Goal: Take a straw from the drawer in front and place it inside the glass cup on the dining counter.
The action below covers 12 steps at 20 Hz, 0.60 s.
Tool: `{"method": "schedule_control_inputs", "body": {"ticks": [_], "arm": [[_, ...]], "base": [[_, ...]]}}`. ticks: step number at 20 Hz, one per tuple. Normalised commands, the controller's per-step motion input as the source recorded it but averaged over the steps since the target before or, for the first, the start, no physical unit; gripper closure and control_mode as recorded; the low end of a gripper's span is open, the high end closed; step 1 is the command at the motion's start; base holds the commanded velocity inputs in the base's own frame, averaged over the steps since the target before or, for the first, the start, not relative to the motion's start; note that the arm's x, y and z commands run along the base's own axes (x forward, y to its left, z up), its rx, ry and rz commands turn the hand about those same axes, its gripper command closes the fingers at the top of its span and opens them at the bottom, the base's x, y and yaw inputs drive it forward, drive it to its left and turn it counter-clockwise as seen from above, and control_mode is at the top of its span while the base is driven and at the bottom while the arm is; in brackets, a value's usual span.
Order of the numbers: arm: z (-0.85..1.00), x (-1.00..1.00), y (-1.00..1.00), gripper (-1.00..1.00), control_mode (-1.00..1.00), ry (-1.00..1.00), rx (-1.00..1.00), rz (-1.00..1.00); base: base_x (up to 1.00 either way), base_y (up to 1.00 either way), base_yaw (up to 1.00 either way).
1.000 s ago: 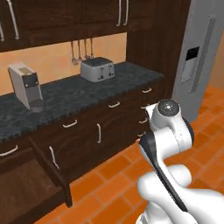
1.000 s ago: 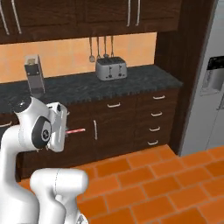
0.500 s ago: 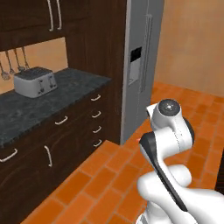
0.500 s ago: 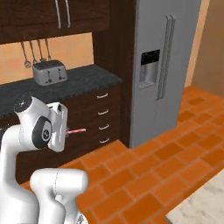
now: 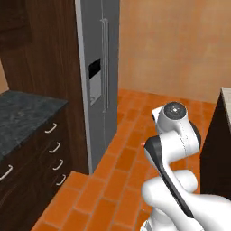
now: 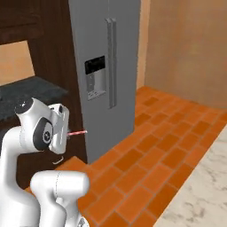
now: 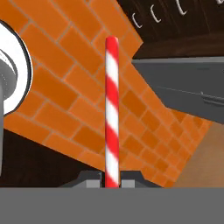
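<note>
I have the straw (image 7: 112, 109) clamped between my 2 fingers, the gripper (image 7: 112, 180) closed tight on its lower end at the bottom centre of the hand view. From there the red-and-white stick runs straight up the middle of the frame, over orange brick floor (image 7: 65, 92). In the right base view a short pink-red stub of the straw (image 6: 77, 132) pokes out sideways from my hand at the left of the frame, pointing toward the grey fridge (image 6: 106, 66) in the upper middle.

So the pick looks done, and I judge this to be the carry step: straw in hand, on the way to the cup. A pale marble-look corner at the lower right of the right base view may be the dining counter (image 6: 199, 195); I cannot be sure. In the left base view the black speckled counter (image 5: 22, 115) and its dark drawers (image 5: 45, 153) sit at the left edge.

Next I need the cup in view, then the straw turned upright above its mouth and lowered in before I let go. Keeping the thin stick from slipping or swinging matters most.
</note>
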Motion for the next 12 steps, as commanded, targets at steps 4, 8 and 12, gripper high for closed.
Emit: {"method": "schedule_control_inputs", "body": {"ticks": [4, 8, 12], "arm": [[0.00, 0.00, 0.00, 1.00, 1.00, 0.00, 0.00, 0.00], [0.00, 0.00, 0.00, 1.00, 1.00, 0.00, 0.00, 0.00], [0.00, 0.00, 0.00, 1.00, 1.00, 0.00, 0.00, 0.00]], "base": [[1.00, -0.31, -0.42], [1.00, -0.15, -0.39], [1.00, 0.00, -0.32]]}}
